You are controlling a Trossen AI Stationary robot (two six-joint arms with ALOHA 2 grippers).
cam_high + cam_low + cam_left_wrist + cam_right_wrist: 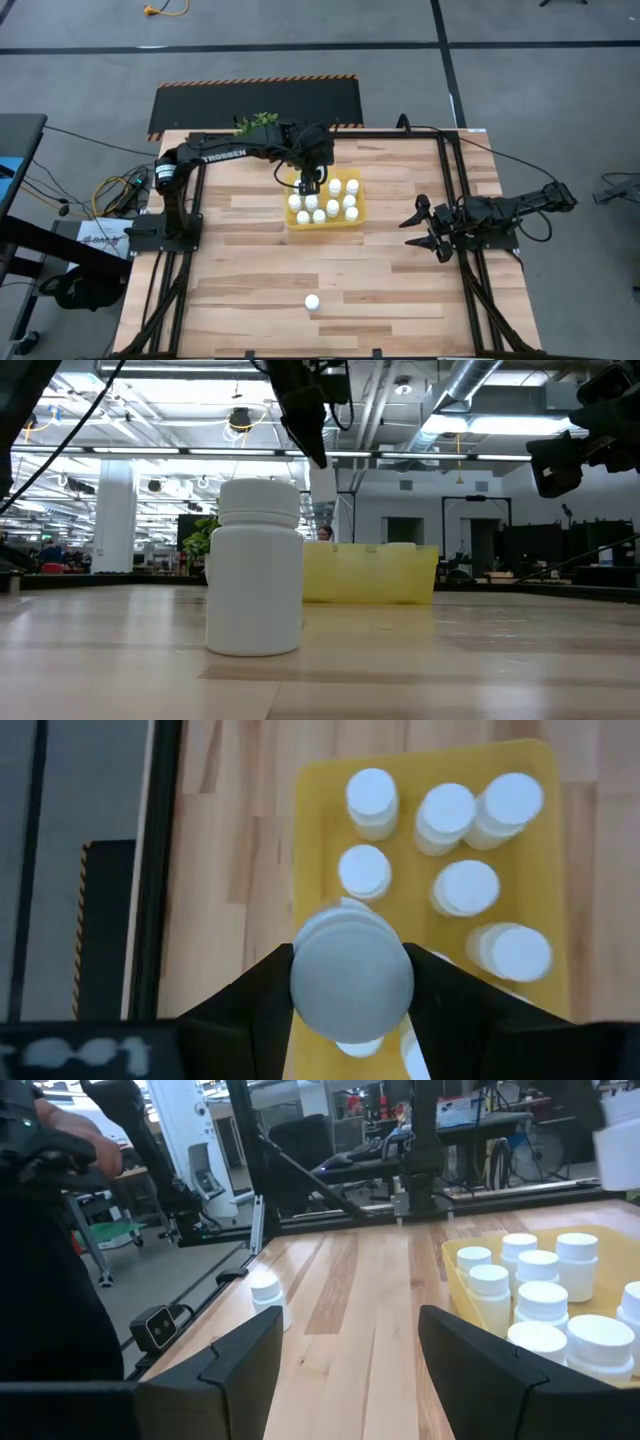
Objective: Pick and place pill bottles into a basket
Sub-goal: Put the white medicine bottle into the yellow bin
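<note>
Bottle (351, 982) sits clamped between the left gripper's (352, 1020) two fingers, white cap facing the wrist camera, held above the yellow tray (354, 213) at its far-left corner. In the high view the left gripper (309, 182) hangs right over that corner, next to the small green plant (257, 123) at the table's far edge.

Count in the tray from the high view: ten white pill bottles (335, 186) standing upright, caps up, packed in loose rows that fill most of the floor. The spot directly below the left gripper is partly hidden by the arm, so I can't tell whether another bottle sits there. Left wrist view shows six caps clear beyond the held bottle, with more partly covered below the fingers.

One lone bottle (312, 301) stands upright on the wood table (240, 270) well apart from the tray, toward the near edge, far from both grippers. Low view has it big in the foreground (255, 567), with the tray (370, 575) behind it.

Right gripper (428, 226) is parked near the table's right rail, well to the right of the tray, fingers spread apart with nothing between them. Its wrist view looks past both fingers (235, 1370) at the tray's bottles (538, 1266) and the lone bottle (266, 1293) out on the wood.

Totals: one bottle gripped, ten visible in the tray, one loose on the table, one tray, one plant.
</note>
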